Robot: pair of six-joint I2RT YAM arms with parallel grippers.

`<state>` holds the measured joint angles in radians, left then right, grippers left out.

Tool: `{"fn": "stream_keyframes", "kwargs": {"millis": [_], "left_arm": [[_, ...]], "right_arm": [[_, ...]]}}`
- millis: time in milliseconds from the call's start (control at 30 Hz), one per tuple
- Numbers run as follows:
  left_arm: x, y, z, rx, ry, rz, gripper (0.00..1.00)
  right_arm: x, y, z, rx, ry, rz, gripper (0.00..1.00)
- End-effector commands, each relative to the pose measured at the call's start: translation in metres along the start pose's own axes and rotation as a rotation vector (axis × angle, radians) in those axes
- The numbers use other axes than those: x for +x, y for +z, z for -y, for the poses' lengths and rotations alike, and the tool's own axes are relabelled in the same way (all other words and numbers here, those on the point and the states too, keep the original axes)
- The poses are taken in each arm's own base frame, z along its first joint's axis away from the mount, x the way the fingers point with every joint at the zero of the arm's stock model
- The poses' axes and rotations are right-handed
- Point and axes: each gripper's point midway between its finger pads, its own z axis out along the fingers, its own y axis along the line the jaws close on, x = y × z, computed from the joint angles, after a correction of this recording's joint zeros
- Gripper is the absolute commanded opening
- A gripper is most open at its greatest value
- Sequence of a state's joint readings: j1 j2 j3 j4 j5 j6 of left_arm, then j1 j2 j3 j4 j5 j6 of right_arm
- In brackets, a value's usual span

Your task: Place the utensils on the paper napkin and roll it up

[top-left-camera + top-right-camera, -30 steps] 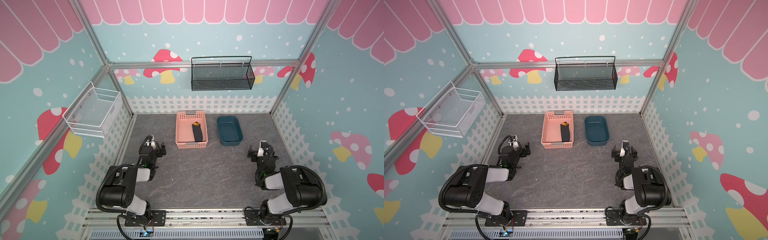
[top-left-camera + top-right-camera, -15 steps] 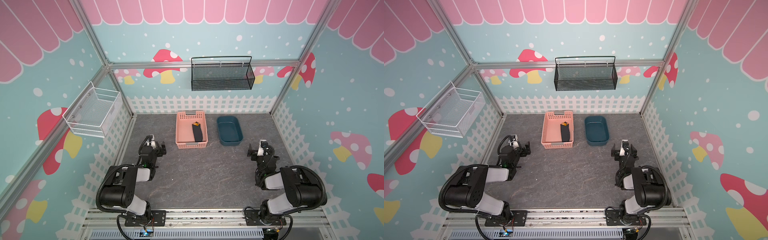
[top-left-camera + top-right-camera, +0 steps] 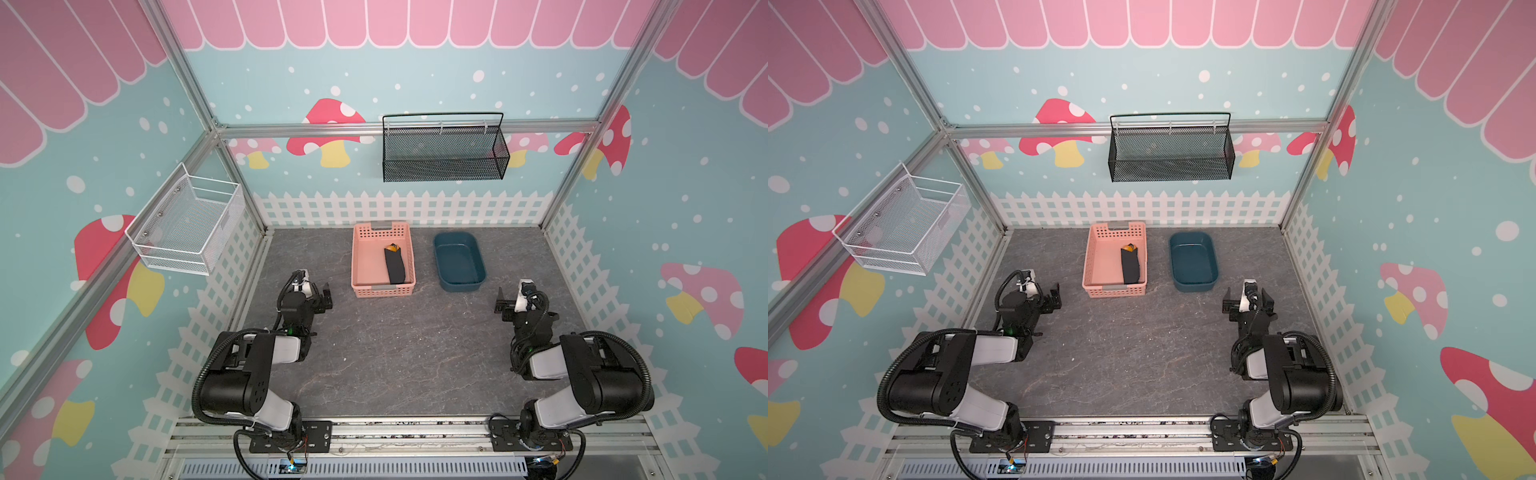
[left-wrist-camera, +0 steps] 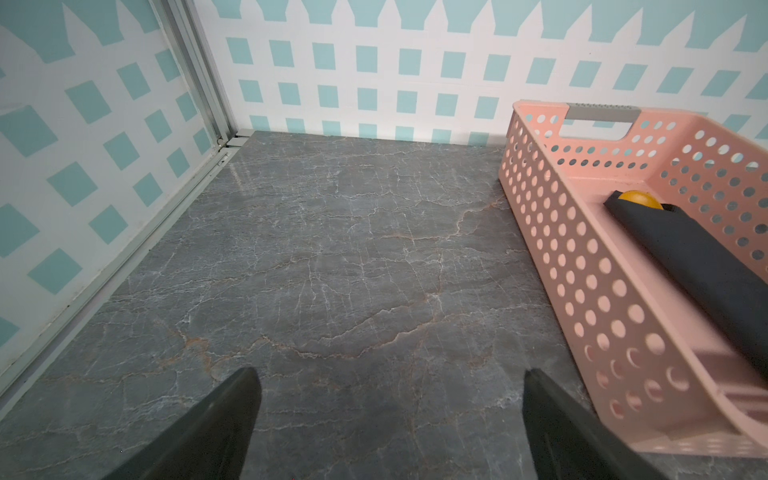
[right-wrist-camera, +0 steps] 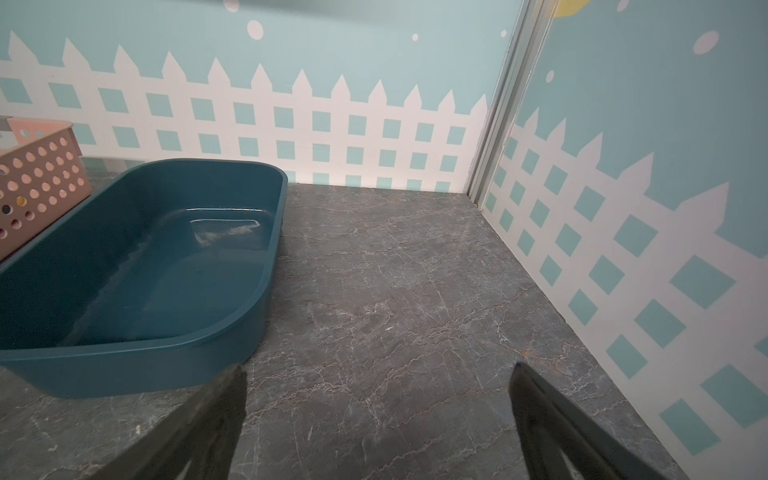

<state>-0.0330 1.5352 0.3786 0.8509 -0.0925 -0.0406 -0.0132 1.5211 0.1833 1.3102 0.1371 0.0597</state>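
Napkin (image 4: 698, 266) shows in left wrist view, whereas right wrist shows tub (image 5: 145, 266).

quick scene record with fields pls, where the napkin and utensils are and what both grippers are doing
paper napkin: rolled into a black bundle, lying in the pink basket
utensils: wrapped inside the roll, only an orange-yellow tip shows at its far end
blue tub: empty, right of the basket
left gripper: open, empty, low over the table beside the basket
right gripper: open, empty, beside the tub
task state: rolling looks done
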Motion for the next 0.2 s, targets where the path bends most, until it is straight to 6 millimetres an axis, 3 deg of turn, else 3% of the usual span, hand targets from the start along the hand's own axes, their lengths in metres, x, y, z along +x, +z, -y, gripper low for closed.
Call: {"fn": "stream_keyframes", "kwargs": {"millis": [0, 100, 167], "left_arm": [[-0.012, 0.001, 0.0, 0.005, 0.012, 0.04, 1.0], [-0.012, 0.002, 0.0, 0.005, 0.013, 0.041, 1.0], [-0.013, 0.001, 0.0, 0.004, 0.013, 0.042, 1.0]], "right_arm": [[-0.01, 0.0, 0.001, -0.003, -0.015, 0.042, 1.0], [-0.009, 0.003, -0.03, -0.16, -0.09, 0.04, 1.0], [-0.009, 0.005, -0.021, -0.115, -0.066, 0.033, 1.0]]}}
